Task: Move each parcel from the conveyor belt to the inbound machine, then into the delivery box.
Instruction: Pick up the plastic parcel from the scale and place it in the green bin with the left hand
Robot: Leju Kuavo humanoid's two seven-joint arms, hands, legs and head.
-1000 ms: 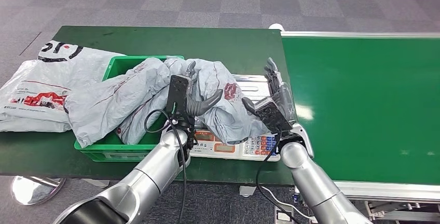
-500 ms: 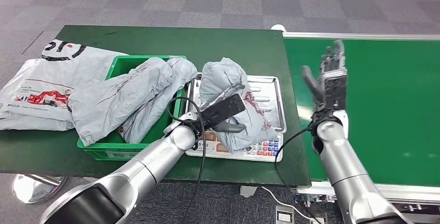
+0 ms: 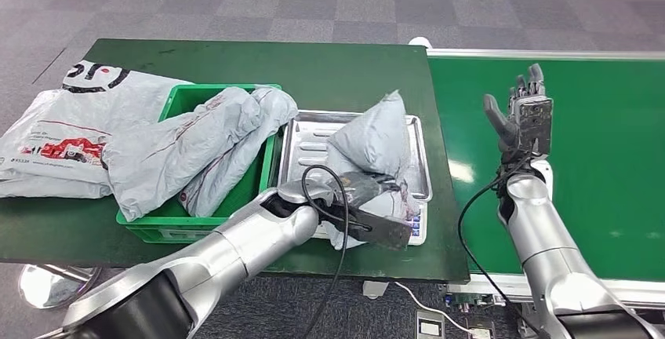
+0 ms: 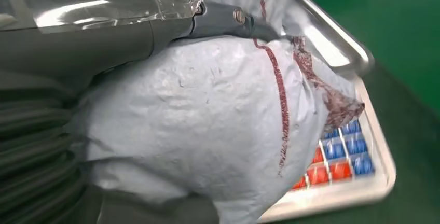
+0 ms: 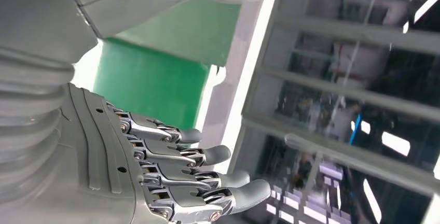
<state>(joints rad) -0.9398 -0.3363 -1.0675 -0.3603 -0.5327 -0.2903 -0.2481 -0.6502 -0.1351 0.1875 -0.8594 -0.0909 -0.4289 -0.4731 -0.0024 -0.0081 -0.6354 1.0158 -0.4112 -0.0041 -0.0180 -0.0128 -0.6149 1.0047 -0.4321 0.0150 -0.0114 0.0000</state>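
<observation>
Parcel (image 3: 376,147) on the scale tray (image 3: 310,131), crate (image 3: 184,100) left, conveyor belt (image 3: 604,158) right.

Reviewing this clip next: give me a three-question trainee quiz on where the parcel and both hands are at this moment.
1. True or false: the right hand is holding a grey parcel.
2. What does the grey parcel rest on? A) the conveyor belt B) the metal tray of the scale C) the floor
3. Fill in: the green bin beside the scale holds other grey ____.

Key
1. False. The right hand is raised over the conveyor belt, fingers apart, holding nothing; the left hand is on the parcel.
2. B. The parcel lies on the tray, with its near end hanging over the coloured keypad.
3. Parcels.
</observation>
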